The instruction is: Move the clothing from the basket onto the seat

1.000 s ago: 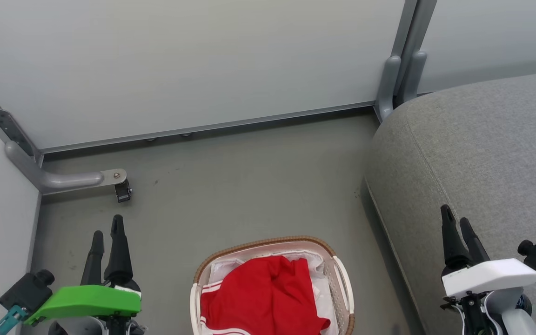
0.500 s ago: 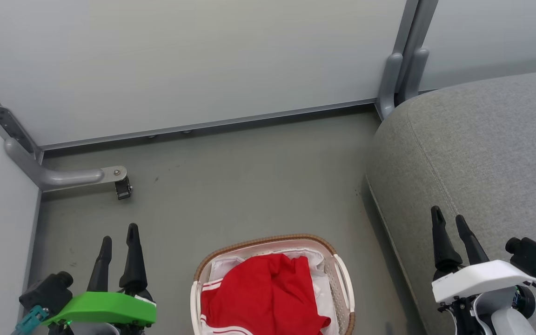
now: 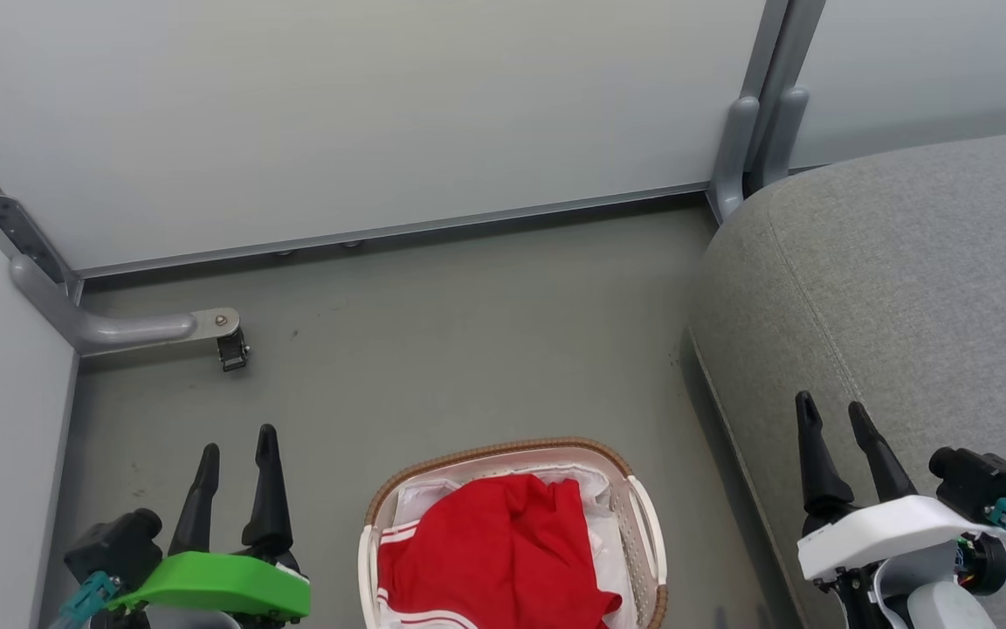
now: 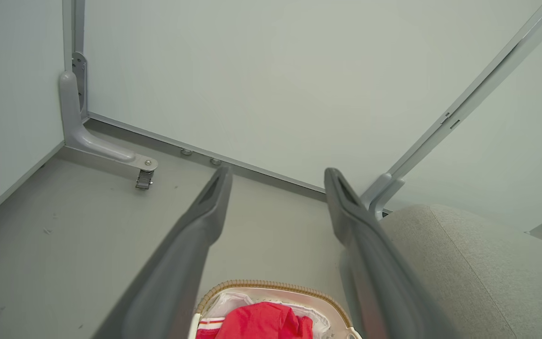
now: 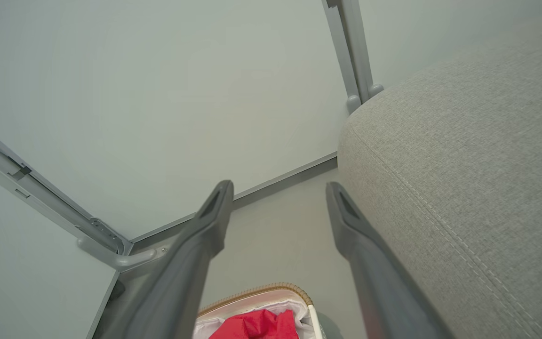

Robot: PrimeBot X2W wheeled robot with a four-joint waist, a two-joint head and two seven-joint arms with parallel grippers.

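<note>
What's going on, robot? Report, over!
Left pincer open, empty. Right pincer open, empty. Red clothes in the basket, none seen on the sofa seat. Nothing in the way.

Left gripper (image 3: 238, 439) and right gripper (image 3: 831, 403), jaws apart, pointing forward.

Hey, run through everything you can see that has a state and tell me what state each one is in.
left tool, open, holding nothing.
right tool, open, holding nothing.
clothing, crumpled in the basket, ungripped.
basket, upright on the floor, loaded with the clothing.
seat, no clothing on the part in view.
</note>
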